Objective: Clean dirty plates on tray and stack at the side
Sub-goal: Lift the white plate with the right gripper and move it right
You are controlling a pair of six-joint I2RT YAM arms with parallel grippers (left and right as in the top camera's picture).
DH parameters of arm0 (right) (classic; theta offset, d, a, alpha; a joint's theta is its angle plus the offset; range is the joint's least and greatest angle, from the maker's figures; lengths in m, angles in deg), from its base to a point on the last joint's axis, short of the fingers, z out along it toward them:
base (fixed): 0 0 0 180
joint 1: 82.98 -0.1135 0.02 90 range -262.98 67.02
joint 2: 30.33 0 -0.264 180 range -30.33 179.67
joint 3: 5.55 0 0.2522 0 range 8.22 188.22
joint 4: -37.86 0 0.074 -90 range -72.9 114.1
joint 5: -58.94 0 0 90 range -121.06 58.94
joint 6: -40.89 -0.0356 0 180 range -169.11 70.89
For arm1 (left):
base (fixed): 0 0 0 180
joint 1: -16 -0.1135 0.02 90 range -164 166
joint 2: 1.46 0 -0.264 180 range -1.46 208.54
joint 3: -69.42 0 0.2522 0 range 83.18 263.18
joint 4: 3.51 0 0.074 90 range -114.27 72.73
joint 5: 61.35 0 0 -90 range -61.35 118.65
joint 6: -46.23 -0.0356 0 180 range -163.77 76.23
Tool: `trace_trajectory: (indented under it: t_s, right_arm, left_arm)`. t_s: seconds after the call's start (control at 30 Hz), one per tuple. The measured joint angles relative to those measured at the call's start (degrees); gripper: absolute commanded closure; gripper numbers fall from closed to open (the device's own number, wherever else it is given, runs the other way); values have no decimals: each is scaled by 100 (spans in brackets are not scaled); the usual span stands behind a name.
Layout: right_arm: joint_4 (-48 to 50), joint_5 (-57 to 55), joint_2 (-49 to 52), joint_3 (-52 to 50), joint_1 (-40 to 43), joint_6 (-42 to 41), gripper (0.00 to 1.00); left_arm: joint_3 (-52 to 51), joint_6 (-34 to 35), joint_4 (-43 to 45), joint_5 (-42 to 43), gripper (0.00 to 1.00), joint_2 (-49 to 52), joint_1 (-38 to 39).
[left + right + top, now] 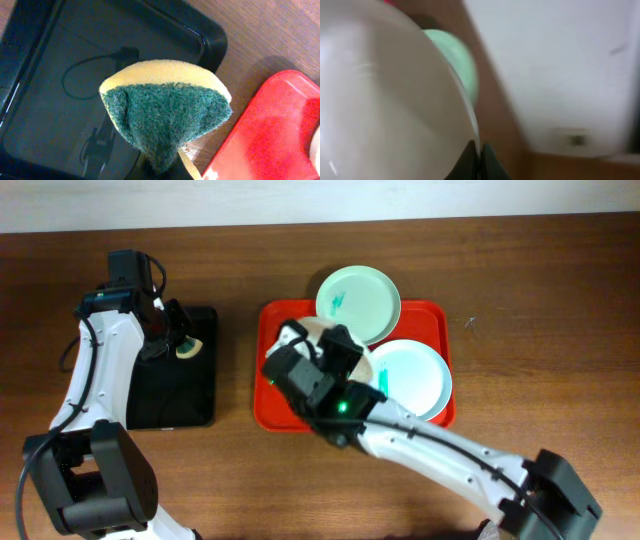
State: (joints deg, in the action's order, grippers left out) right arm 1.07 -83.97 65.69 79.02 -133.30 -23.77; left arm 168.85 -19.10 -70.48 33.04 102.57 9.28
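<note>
Clamped at the rim by right gripper (480, 157): pale plate (385, 100), at left end of red tray (272, 412).
Closed on sponge (167, 115) over black tray (45, 85): left gripper (180, 345); plate off to its right, across a strip of table (237, 360).

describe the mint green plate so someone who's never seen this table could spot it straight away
Find the large red tray right of the black tray. The mint green plate lies at its far edge, overhanging the rim. It alone is clearly green; the light blue plate lies nearer the front, and the white plate is held in the right fingers.
</note>
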Motion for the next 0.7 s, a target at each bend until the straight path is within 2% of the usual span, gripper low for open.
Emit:
trace_trajectory:
  t_s: [0.07,0.13,0.2,0.3,0.37,0.57,0.7]
  right_arm:
    - [-87,831,26,0,452,-1521,96]
    - [2,1812,2,0,964,-2424,96]
    - [109,2970,-26,0,1572,-2981,96]
    - [-9,4640,-94,2,2741,-3504,96]
    - [-352,5287,-107,2,3571,-3733,96]
    - [-682,5974,-76,2,5796,-4013,96]
    - [-741,6120,144,2,6848,-4054,96]
  left_arm:
    - [0,0,4,0,100,0,0]
    - [0,-2,2,0,100,0,0]
    - [0,-2,-9,-2,100,0,0]
    - [0,0,-13,-4,100,0,0]
    - [0,-2,-13,-2,100,0,0]
    - [0,-2,-13,0,100,0,0]
    - [0,-2,-15,0,100,0,0]
